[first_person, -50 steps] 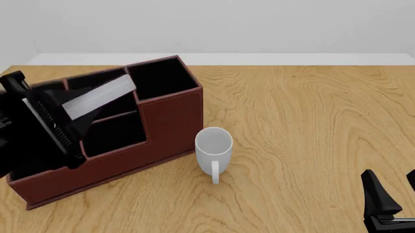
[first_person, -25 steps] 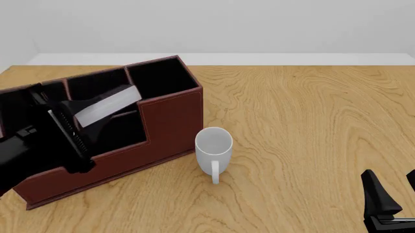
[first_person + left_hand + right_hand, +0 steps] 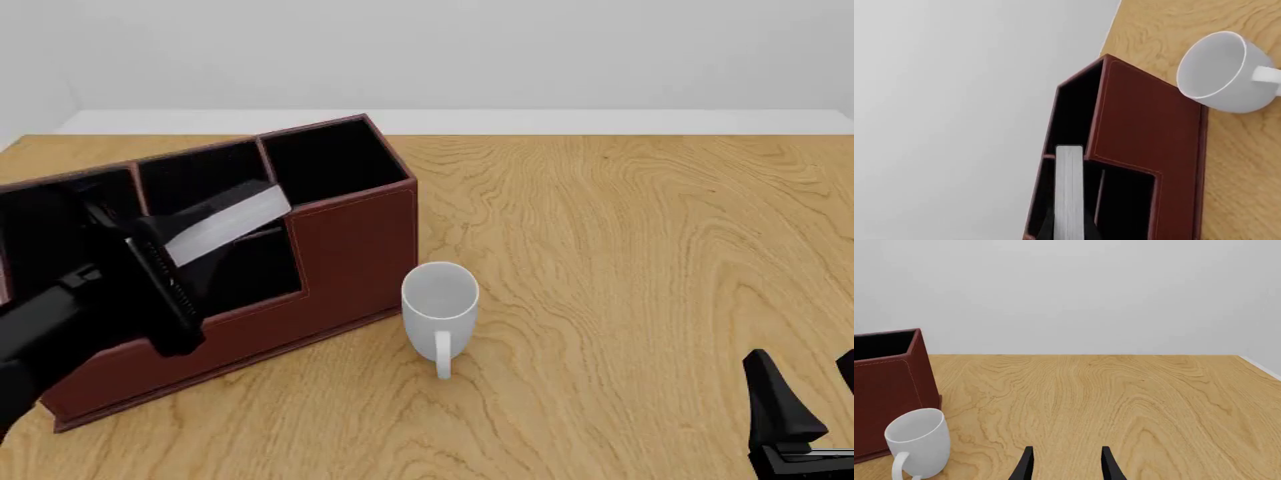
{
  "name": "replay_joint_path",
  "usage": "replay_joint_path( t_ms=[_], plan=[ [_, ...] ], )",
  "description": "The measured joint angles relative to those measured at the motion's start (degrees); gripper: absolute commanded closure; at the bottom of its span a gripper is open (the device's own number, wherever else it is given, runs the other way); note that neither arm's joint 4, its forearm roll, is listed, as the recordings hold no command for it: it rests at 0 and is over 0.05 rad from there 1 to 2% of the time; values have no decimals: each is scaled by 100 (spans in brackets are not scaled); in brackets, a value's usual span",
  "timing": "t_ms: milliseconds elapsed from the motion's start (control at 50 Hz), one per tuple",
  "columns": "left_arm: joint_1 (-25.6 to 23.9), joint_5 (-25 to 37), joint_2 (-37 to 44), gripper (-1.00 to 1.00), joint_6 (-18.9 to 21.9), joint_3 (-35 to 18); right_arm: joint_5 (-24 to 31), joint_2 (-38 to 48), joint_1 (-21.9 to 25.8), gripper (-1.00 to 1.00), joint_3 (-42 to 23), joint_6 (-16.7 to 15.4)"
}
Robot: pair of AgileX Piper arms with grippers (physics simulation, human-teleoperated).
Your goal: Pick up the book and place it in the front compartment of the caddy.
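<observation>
The book [image 3: 243,217] shows its white page edge, tilted, over the lower compartments of the dark red-brown caddy [image 3: 354,240]. My left gripper [image 3: 184,238] is shut on the book from the caddy's left side. In the left wrist view the book [image 3: 1069,185] runs along a divider of the caddy [image 3: 1147,125], with black fingers either side of it at the gripper [image 3: 1069,229]. Whether the book's lower edge rests inside a compartment is hidden. My right gripper [image 3: 810,402] hangs open at the near right, far from both; its fingers [image 3: 1026,465] hold nothing.
A white mug [image 3: 441,300] stands upright just in front of the caddy's right end, handle toward me; it also appears in the wrist views, mug [image 3: 1224,72] and mug [image 3: 917,442]. Bare wooden tabletop [image 3: 641,250] spreads to the right.
The left arm has come down and a little to the right. The book has sunk lower over the caddy with its page edge flatter. The right arm and mug have not moved.
</observation>
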Motion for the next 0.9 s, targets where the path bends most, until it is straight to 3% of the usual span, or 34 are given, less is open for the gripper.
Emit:
replay_joint_path(
  t_ms=[900],
  plan=[
    [443,-982,944,100,41,-45,0,0,0,-100,0,0]
  ],
)
